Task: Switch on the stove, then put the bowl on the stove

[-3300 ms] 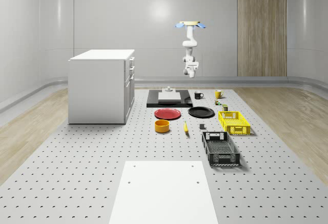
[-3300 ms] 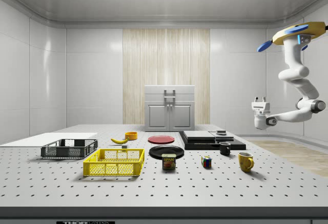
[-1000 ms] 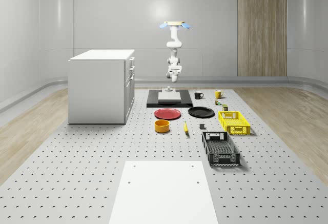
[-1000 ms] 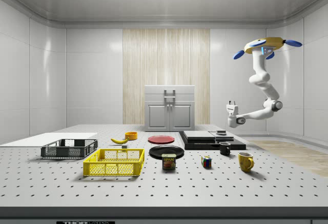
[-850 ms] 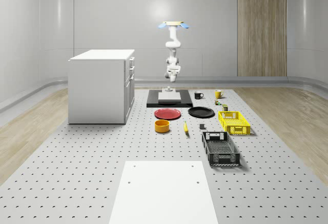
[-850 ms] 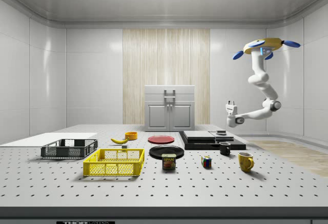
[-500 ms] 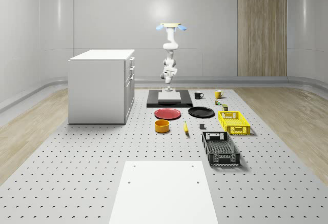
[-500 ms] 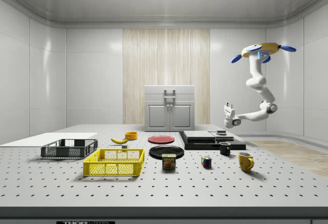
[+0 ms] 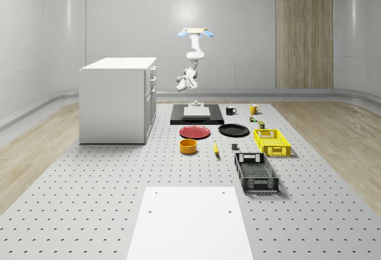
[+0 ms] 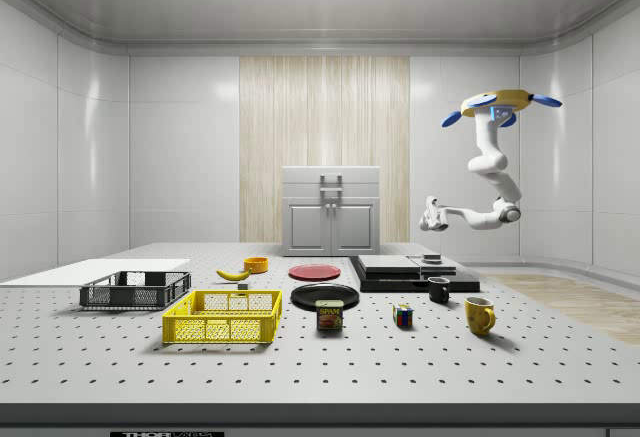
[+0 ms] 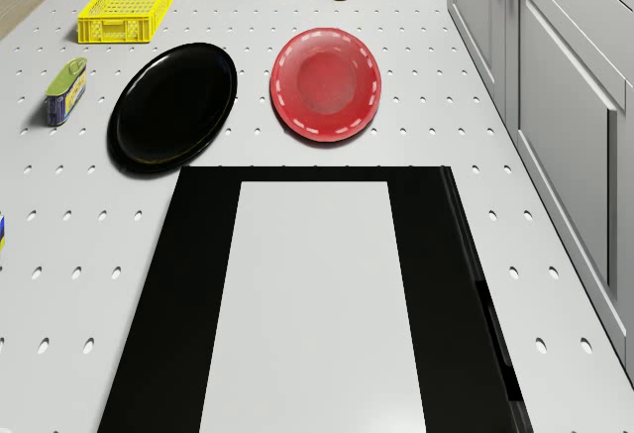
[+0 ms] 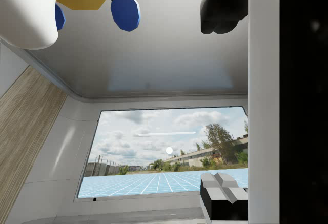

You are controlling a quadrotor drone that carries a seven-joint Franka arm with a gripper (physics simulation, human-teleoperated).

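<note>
Drone (image 9: 194, 32): yellow-bodied quadrotor with blue rotors, hovering above the far edge of the flat black stove with a pale centre plate (image 9: 196, 115). White jointed arm (image 10: 487, 182) hangs below, bent. Gripper (image 10: 432, 215): raised well above the stove, touching nothing; dark fingers (image 12: 222, 10) stand wide apart, empty. Small yellow round bowl (image 9: 188, 146): on the perforated grey counter (image 9: 89, 182), near the round red plate (image 9: 194, 132), well apart from the stove. Glossy black round plate (image 11: 173, 105): beside the red plate.

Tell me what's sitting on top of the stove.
The stove carries a pale rectangular plate and a small knob-like part at its far edge. No bowl; the yellow bowl sits apart.
</note>
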